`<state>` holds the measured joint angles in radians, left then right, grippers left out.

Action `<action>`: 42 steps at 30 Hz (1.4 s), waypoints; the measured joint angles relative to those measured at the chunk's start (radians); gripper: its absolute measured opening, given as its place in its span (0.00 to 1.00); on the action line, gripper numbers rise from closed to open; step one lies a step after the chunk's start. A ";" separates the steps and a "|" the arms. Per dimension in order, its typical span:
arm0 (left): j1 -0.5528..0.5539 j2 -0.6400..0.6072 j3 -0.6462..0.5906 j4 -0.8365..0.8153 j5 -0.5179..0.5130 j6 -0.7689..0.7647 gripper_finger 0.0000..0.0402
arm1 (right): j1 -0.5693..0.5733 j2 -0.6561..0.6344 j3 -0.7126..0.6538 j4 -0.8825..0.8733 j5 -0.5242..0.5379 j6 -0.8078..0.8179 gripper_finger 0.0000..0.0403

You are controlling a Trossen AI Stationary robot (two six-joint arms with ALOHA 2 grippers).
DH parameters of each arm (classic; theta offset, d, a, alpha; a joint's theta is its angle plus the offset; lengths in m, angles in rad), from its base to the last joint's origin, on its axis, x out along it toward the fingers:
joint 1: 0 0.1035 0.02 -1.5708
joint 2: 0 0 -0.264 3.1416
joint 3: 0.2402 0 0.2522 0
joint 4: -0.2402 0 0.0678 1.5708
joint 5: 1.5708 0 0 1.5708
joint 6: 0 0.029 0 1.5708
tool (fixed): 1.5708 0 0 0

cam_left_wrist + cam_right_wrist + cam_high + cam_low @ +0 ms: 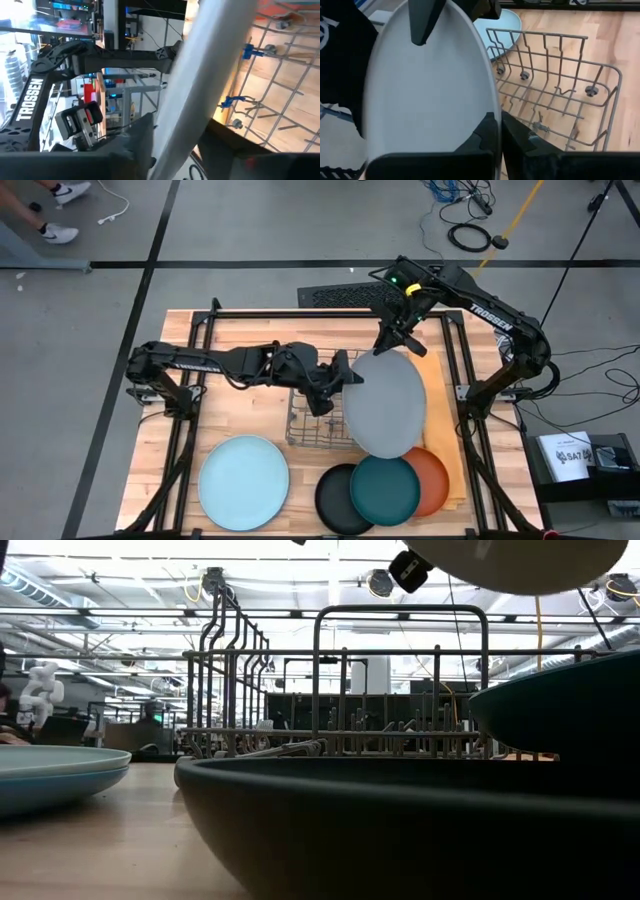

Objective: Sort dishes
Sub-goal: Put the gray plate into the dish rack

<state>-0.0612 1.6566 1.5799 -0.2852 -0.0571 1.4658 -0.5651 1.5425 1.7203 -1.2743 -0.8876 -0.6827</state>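
A large grey plate hangs in the air over the right end of the wire rack, tilted, and both grippers are on it. My right gripper is shut on its far rim. My left gripper is closing on its left rim. A pale blue plate lies flat at the near left. At the near right the dark teal plate lies overlapping the black plate and the orange plate. My left gripper has the plate's left rim between its two fingers, one finger on the upper face and the other behind it. It comes nearly level from the table's left. The plate is lifted clear. My right gripper pinches the plate's far rim between its two fingers. It slants down from the table's far side. The plate hangs tilted below it, clear of the rack and the table.
The wire rack's upright prongs stand well below the grey plate. A tan mat lies along the right side. A black frame borders the wooden table.
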 joint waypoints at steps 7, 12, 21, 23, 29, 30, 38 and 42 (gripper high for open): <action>-0.012 0.001 -0.001 -0.017 -0.016 0.043 0.03 | 0.021 0.000 0.000 0.005 -0.005 0.083 0.05; -0.013 -0.001 0.000 -0.073 -0.021 0.034 0.02 | 0.064 0.000 0.012 0.010 0.090 0.122 0.18; -0.007 0.002 -0.002 -0.253 -0.041 -0.016 0.02 | 0.128 -0.002 0.181 -0.007 0.310 0.171 0.47; -0.004 0.001 -0.002 -0.295 -0.053 0.010 0.02 | 0.140 -0.001 0.244 -0.017 0.358 0.174 0.49; 0.002 0.006 0.047 -0.344 -0.143 0.071 0.02 | 0.167 -0.002 0.429 -0.059 0.449 0.234 0.49; 0.004 0.006 0.066 -0.365 -0.142 0.068 0.02 | 0.171 0.000 0.454 -0.072 0.452 0.247 0.49; 0.011 0.039 0.235 -0.566 -0.186 0.055 0.02 | 0.268 0.002 0.503 -0.213 0.517 0.312 0.47; 0.035 0.041 0.310 -0.649 -0.162 0.024 0.02 | 0.366 0.008 0.503 -0.260 0.631 0.379 0.47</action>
<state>-0.0265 1.6972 1.8899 -0.9337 -0.2192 1.4895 -0.1987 1.5505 2.2234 -1.5340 -0.2565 -0.3036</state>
